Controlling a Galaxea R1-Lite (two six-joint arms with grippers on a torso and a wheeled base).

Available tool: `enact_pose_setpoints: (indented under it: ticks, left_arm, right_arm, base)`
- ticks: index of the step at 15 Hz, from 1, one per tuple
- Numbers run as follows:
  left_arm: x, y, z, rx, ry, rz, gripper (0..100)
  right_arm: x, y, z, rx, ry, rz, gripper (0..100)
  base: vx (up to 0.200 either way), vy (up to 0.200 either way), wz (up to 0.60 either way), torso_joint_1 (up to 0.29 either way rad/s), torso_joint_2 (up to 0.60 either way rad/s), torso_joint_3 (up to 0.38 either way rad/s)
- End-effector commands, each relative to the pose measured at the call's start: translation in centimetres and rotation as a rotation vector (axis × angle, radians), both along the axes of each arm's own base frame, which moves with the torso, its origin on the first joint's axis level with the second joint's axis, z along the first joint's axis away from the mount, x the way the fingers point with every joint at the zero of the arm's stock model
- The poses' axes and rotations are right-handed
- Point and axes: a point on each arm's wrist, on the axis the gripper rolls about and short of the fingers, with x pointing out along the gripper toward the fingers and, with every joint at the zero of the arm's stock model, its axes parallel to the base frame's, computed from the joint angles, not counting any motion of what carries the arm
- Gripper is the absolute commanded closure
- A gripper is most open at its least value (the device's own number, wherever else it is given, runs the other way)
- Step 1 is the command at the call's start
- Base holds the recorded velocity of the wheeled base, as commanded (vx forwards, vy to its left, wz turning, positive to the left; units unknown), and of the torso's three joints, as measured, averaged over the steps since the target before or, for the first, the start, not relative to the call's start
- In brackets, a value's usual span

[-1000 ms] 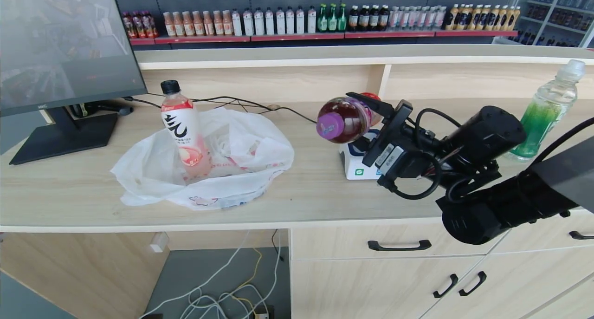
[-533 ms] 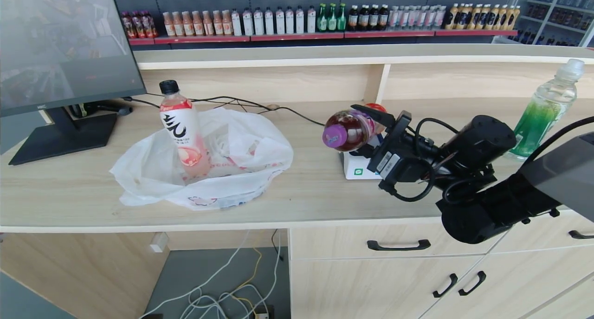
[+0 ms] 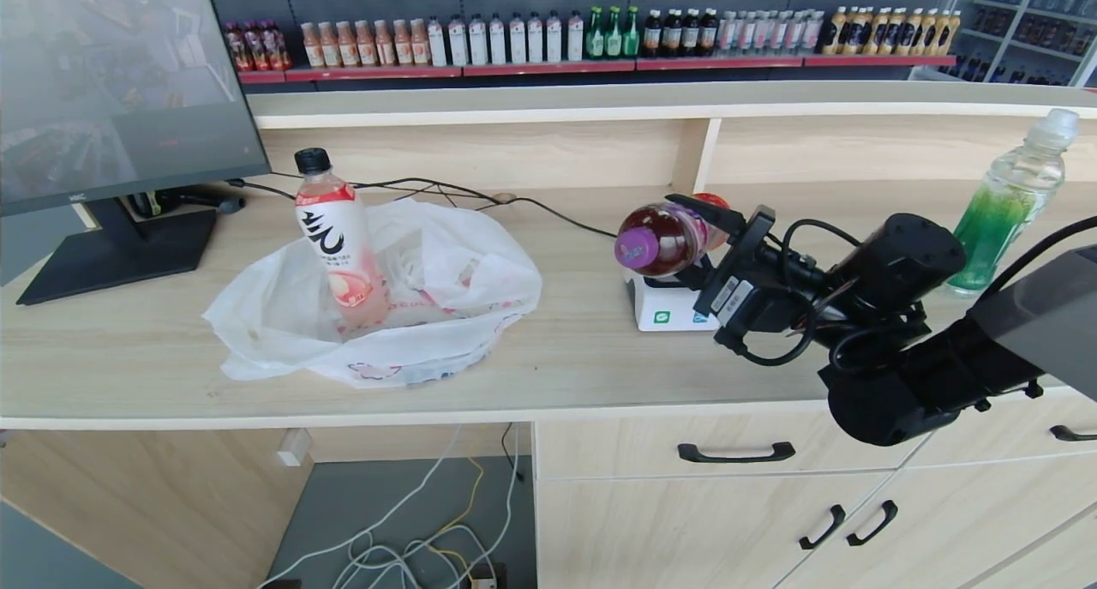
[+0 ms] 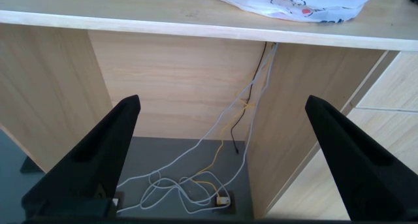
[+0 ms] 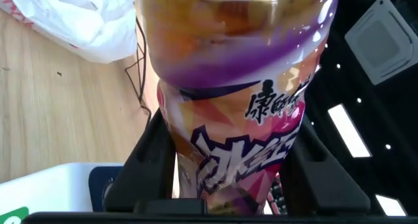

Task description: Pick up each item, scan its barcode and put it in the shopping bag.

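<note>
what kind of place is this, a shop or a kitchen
Most likely a shop's checkout: shelves of bottled drinks behind, a monitor and small white scanner on the counter, and a plastic shopping bag between them.

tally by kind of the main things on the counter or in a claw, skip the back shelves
Bottles: 3 (pink bottle, purple-capped bottle in the right claw, green bottle)
Shopping bag: 1
Scanner: 1
Monitor: 1
Total: 6
</note>
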Motion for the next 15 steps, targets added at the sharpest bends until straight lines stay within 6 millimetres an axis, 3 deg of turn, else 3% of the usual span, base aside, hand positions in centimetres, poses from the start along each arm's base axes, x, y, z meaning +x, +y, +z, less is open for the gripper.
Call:
enact_pose_setpoints:
  ticks: [1,9,15]
  left_arm:
    - [0.0,0.0,0.0,-0.001,0.000,0.000,0]
    - [0.0,0.0,0.0,-0.001,0.000,0.000,0]
    - [0.0,0.0,0.0,-0.001,0.000,0.000,0]
  right_arm:
    - [-0.3,0.0,-0.3,-0.007,0.012,0.002,100]
    - [0.9,-0.4,-2.4,-0.023,0.064,-0.016,100]
    - [0.9,-0.4,-2.6,-0.025,0.068,-0.018,100]
  base:
    - [0.000,0.000,0.00,0.000,0.00,0.000]
    - [0.000,0.000,0.00,0.000,0.00,0.000]
    - [0.000,0.000,0.00,0.000,0.00,0.000]
